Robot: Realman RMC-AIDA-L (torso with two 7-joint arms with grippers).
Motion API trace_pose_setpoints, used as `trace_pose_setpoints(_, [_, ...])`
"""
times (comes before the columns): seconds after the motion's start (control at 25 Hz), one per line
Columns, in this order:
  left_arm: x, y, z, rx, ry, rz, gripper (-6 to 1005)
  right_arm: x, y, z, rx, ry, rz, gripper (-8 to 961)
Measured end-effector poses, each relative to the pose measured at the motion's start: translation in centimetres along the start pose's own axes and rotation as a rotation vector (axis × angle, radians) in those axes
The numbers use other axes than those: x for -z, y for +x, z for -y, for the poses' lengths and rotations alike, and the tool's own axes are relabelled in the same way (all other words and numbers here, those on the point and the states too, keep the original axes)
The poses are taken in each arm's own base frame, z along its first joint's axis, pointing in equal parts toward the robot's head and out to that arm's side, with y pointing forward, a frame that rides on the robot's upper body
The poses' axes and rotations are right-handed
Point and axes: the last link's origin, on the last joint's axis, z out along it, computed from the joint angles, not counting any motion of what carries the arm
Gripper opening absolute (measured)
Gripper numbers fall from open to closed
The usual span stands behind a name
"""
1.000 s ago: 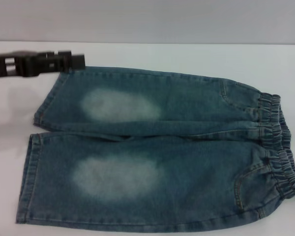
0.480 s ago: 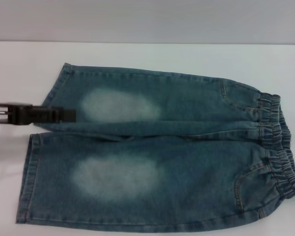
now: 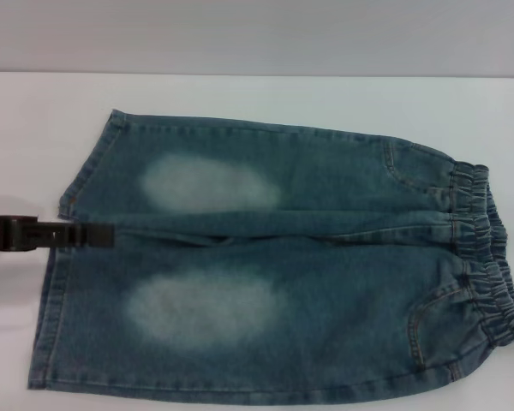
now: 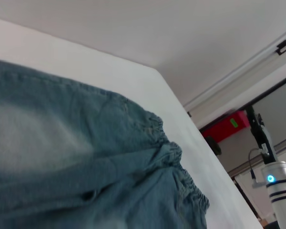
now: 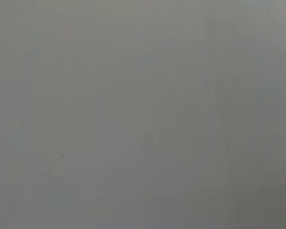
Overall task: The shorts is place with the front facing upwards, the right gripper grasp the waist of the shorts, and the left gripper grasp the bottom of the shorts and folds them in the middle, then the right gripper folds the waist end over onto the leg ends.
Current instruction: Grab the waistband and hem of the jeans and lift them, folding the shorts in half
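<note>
One gripper in view: left gripper (image 3: pixel 103 234) at the leg hems, over the gap between the legs; fingers open or together, can't tell; shorts (image 3: pixel 274 265) flat on table (image 3: pixel 265 96), long axis left-right, waistband (image 3: pixel 488 257) far right; right gripper unseen.

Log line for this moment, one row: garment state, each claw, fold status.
shorts: flat, unfolded, waistband on robot's right | left claw: over leg hems, at the gap between the legs | right claw: out of view | fold: not begun
</note>
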Motion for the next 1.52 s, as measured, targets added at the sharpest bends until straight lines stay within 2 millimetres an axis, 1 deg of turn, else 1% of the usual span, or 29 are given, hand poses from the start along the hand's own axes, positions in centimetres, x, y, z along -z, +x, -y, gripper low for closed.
trace_pose_setpoints(0.08, [0.0, 0.0, 0.0, 0.000, 0.000, 0.000, 810, 0.0, 0.0, 0.0, 0.002, 0.000, -0.001, 803])
trace_pose_setpoints(0.12, [0.4, -0.7, 0.1, 0.047, 0.005, 0.015, 810, 0.0, 0.0, 0.0, 0.003, 0.000, -0.001, 803])
trace_pose_setpoints(0.16, [0.4, -0.7, 0.1, 0.047, 0.005, 0.015, 810, 0.0, 0.0, 0.0, 0.004, 0.000, -0.002, 803])
trace_pose_setpoints(0.2, [0.2, -1.3, 0.5, 0.105, 0.008, 0.032, 810, 0.0, 0.0, 0.0, 0.004, 0.000, -0.002, 803])
trace_pose_setpoints(0.28, [0.2, -1.3, 0.5, 0.105, 0.008, 0.032, 810, 0.0, 0.1, 0.0, 0.005, 0.001, -0.003, 803])
trace_pose_setpoints(0.32, [-0.2, -1.9, 0.8, 0.150, 0.002, 0.049, 810, 0.0, 0.1, 0.0, 0.005, 0.001, -0.004, 803])
trace_pose_setpoints(0.36, [-0.2, -1.9, 0.8, 0.150, 0.002, 0.049, 810, 0.0, 0.1, 0.0, 0.004, 0.001, -0.004, 803])
trace_pose_setpoints(0.44, [-0.6, -2.6, 1.3, 0.195, 0.014, 0.093, 810, 0.1, 0.1, 0.0, 0.005, 0.001, -0.007, 803])
trace_pose_setpoints(0.52, [-0.6, -2.6, 1.3, 0.195, 0.014, 0.093, 810, 0.2, 0.2, 0.1, 0.006, 0.000, -0.010, 802])
trace_pose_setpoints(0.64, [-0.3, -3.2, 1.4, 0.251, 0.028, 0.117, 810, 0.3, 0.2, 0.1, 0.007, -0.001, -0.013, 802])
trace_pose_setpoints(0.76, [-0.3, -3.2, 1.4, 0.251, 0.028, 0.117, 810, 0.4, 0.3, 0.1, 0.008, 0.000, -0.014, 802])
trace_pose_setpoints(0.8, [0.1, -3.8, 1.6, 0.270, 0.048, 0.138, 810, 0.4, 0.3, 0.2, 0.009, 0.001, -0.015, 802])
trace_pose_setpoints(0.84, [0.1, -3.8, 1.6, 0.270, 0.048, 0.138, 810, 0.4, 0.3, 0.2, 0.009, 0.001, -0.015, 802])
trace_pose_setpoints(0.88, [0.4, -4.2, 1.7, 0.274, 0.059, 0.165, 810, 0.4, 0.3, 0.2, 0.009, 0.001, -0.016, 802])
trace_pose_setpoints(1.0, [0.4, -4.2, 1.7, 0.274, 0.059, 0.165, 810, 0.4, 0.3, 0.2, 0.009, 0.001, -0.017, 802])
trace_pose_setpoints(1.08, [1.0, -5.0, 2.2, 0.287, 0.110, 0.226, 810, 0.4, 0.3, 0.2, 0.010, 0.001, -0.017, 802])
trace_pose_setpoints(1.32, [1.2, -5.1, 2.3, 0.291, 0.120, 0.226, 810, 0.3, 0.4, 0.2, 0.010, 0.001, -0.023, 801])
trace_pose_setpoints(1.36, [1.9, -5.4, 2.7, 0.315, 0.161, 0.239, 810, 0.3, 0.4, 0.2, 0.010, 0.001, -0.024, 801])
trace_pose_setpoints(1.4, [2.2, -5.6, 2.9, 0.323, 0.178, 0.244, 810, 0.3, 0.4, 0.2, 0.010, 0.001, -0.025, 802])
trace_pose_setpoints(1.52, [2.3, -5.7, 3.0, 0.329, 0.187, 0.246, 810, 0.3, 0.4, 0.2, 0.010, 0.000, -0.026, 802])
